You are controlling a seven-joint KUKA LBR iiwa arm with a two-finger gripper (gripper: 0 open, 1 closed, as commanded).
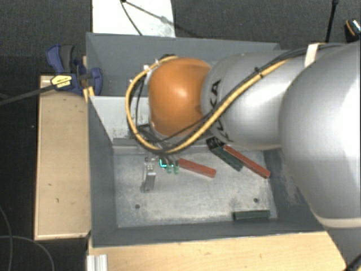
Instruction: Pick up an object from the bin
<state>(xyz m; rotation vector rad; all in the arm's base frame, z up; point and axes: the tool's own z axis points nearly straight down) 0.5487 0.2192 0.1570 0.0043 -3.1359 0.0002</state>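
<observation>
My gripper [149, 180] hangs below the arm's wrist over the left-middle of the bin floor, close to the bare metal. Just to its right lies a red-brown flat stick [197, 169], angled down to the right, with a small green piece [169, 166] at its left end. Nothing shows in the gripper. Further right, a longer red stick with a dark green block alongside it lies partly hidden under the arm.
A dark green rectangular block [251, 214] lies flat near the bin's front right corner. The arm's bulk covers the back and right of the bin. Bare floor stretches in front of and to the left of the gripper.
</observation>
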